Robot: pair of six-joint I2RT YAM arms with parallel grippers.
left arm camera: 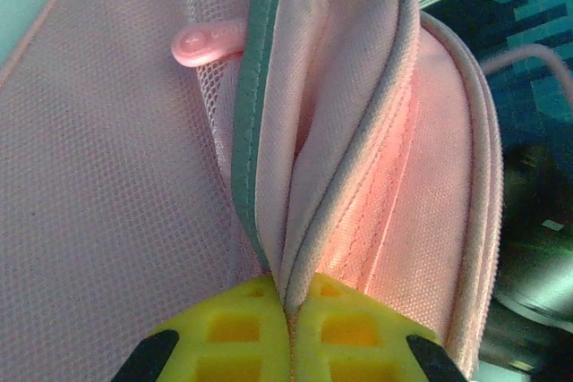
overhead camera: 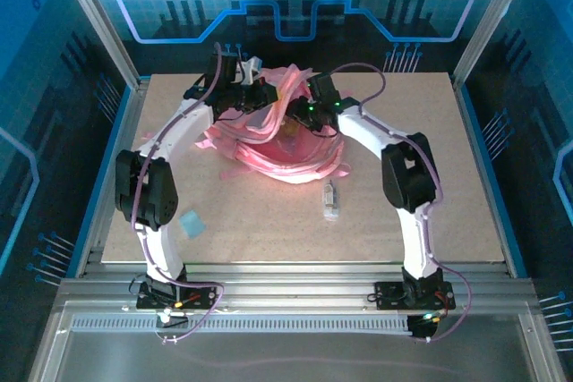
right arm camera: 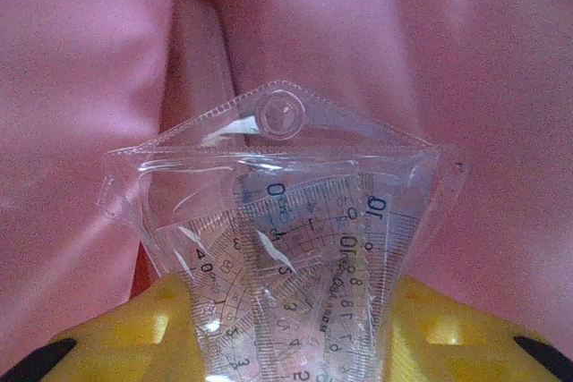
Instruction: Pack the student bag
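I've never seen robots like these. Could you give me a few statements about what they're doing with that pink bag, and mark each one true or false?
1. The left gripper is pinching a fabric edge of the student bag. True.
2. The right gripper is empty. False: it holds a clear pouch with rulers inside.
3. The clear pouch has a round snap button at its top. True.
4. The student bag lies at the near edge of the table, by the arm bases. False: it lies toward the far side, and both arms reach out to it.
5. A small light blue square lies on the table beside the left arm. True.
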